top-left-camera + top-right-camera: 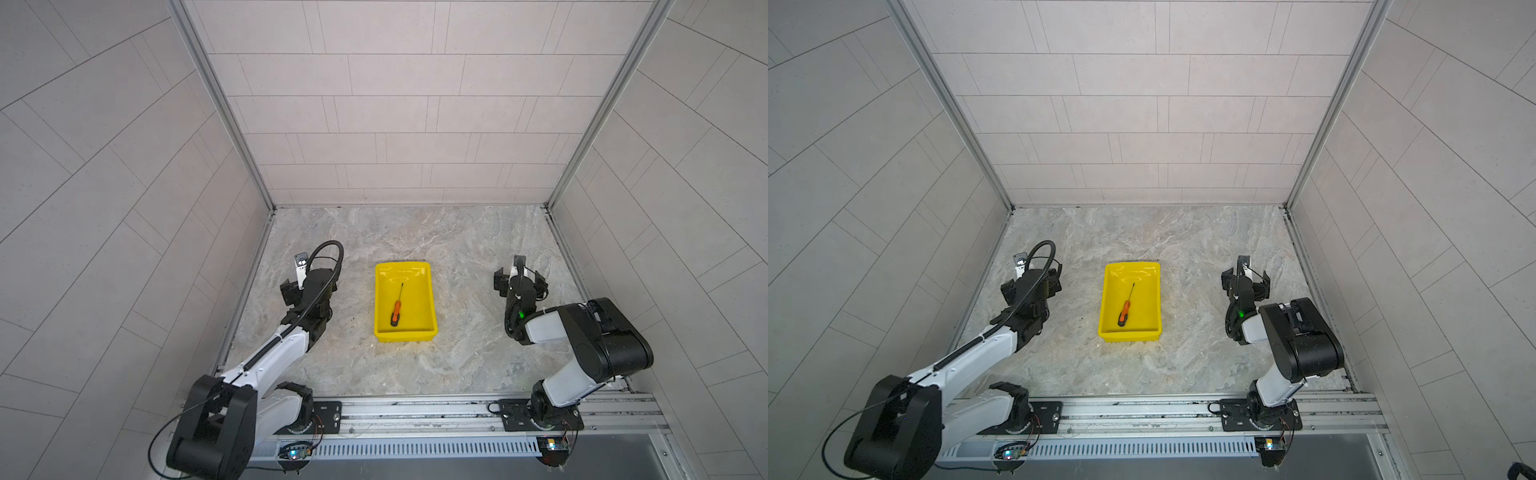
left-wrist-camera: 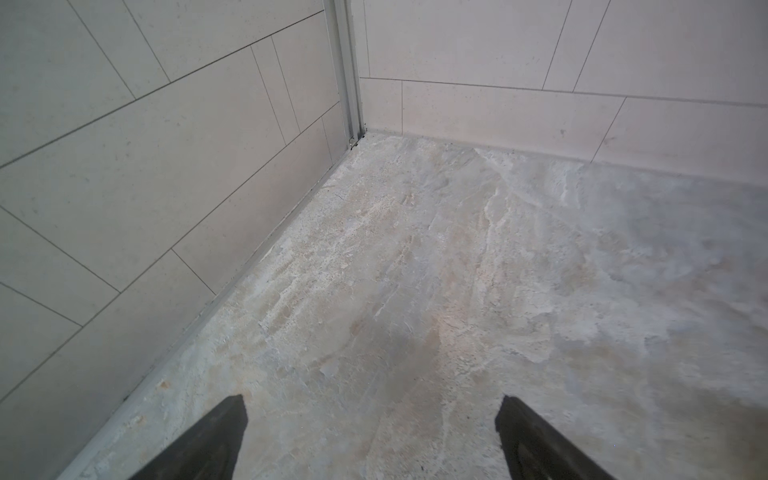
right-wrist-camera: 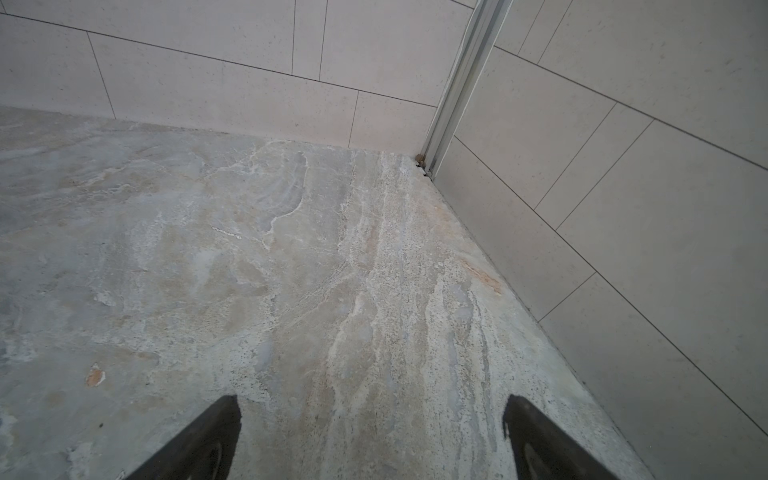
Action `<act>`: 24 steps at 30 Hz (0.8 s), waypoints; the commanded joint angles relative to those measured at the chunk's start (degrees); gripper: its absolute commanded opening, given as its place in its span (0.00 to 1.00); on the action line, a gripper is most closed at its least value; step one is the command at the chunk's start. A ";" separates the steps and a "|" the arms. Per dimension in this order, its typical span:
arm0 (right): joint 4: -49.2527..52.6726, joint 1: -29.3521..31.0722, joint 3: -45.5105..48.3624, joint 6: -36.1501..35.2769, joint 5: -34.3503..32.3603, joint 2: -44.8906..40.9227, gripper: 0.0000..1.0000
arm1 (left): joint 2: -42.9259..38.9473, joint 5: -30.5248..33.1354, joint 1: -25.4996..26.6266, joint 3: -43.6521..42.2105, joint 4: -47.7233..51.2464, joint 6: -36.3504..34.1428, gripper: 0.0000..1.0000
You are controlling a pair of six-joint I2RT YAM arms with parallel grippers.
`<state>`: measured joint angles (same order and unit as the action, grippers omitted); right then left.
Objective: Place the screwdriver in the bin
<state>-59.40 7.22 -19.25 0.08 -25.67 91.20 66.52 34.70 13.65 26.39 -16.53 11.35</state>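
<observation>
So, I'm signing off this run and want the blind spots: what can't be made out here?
- Screwdriver tip: too small in both top views to tell its type.
- Bin, screwdriver: outside both wrist views, which show only floor and walls.
- Left gripper, right gripper: fingers cut off by the picture edge in the wrist views.

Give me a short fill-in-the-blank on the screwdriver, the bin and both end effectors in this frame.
1. The screwdriver lies ____ the yellow bin.
2. The left end effector and right end effector both stand ____, holding nothing.
3. The screwdriver's handle is ____ with a black butt end.

Missing words: inside; open; orange.
</observation>
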 commanded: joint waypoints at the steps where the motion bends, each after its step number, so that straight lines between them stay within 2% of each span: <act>1: -1.11 0.09 -0.03 0.36 0.10 0.19 0.99 | 3.76 -1.37 -1.12 -1.16 -11.02 -9.96 1.00; 6: -1.07 0.09 -0.05 0.30 0.16 0.21 0.99 | 8.78 -4.06 -1.17 -0.19 -15.29 -12.57 1.00; 14: -1.06 0.09 -0.18 0.34 0.14 0.21 0.99 | 14.80 -2.20 -1.32 0.58 -21.05 -13.90 1.00; 20: -1.07 0.00 -0.06 0.31 0.10 0.21 0.99 | 20.45 0.27 -1.52 -1.92 -30.77 -13.37 1.00; 24: -1.07 0.03 -0.03 0.33 0.15 0.21 0.99 | 22.07 -0.24 -1.50 -2.26 -34.16 -14.37 1.00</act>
<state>-59.40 7.22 -19.25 0.08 -25.67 91.20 87.88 33.30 12.49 24.82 -44.05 -2.17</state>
